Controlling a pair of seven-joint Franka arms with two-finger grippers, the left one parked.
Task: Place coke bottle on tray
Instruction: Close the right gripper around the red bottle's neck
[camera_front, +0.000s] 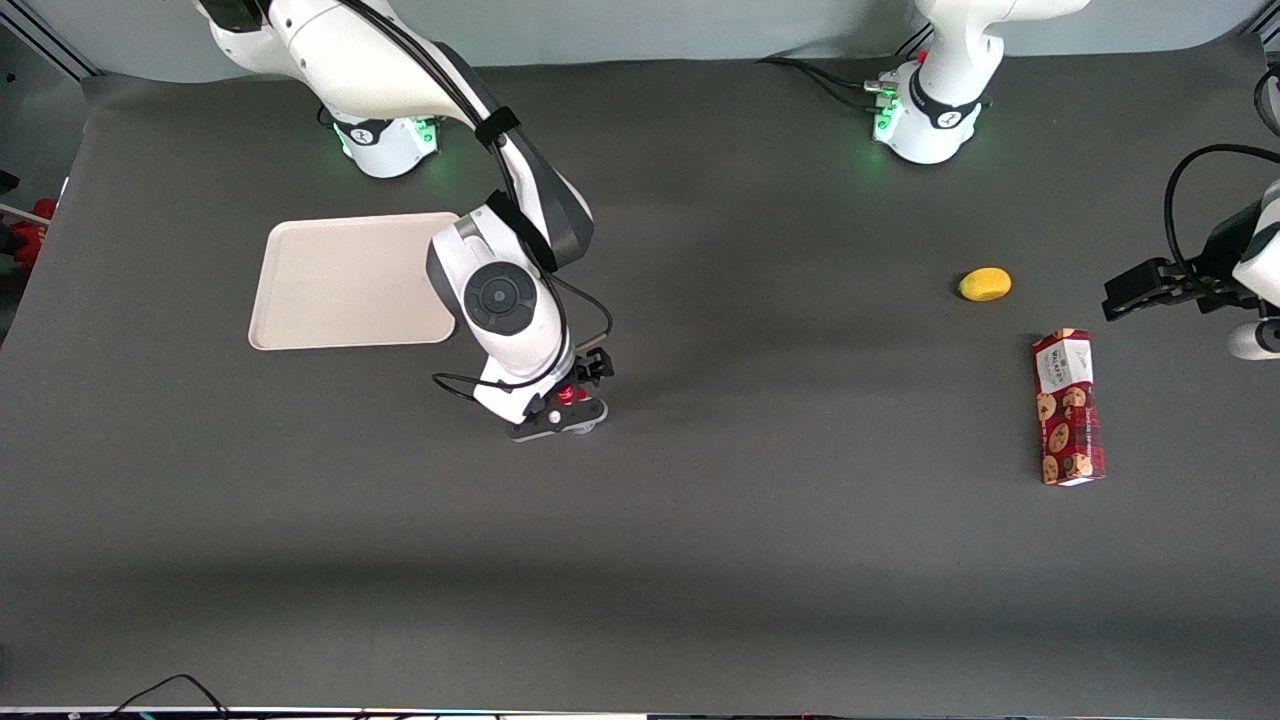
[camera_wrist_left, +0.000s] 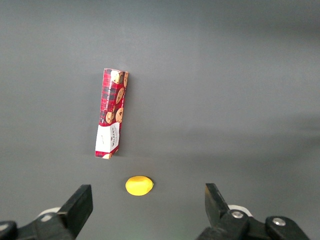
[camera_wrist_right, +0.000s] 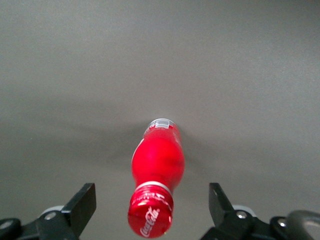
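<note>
Gripper (camera_wrist_right: 150, 210) spread wide over the upright coke bottle (camera_wrist_right: 157, 160); light, slick, tippy, so probably grasp mid-body.

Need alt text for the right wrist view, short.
The coke bottle stands upright on the dark grey table, seen from above between the two open fingers of the end effector, which hangs over it without touching it. Nothing else is in view.
</note>
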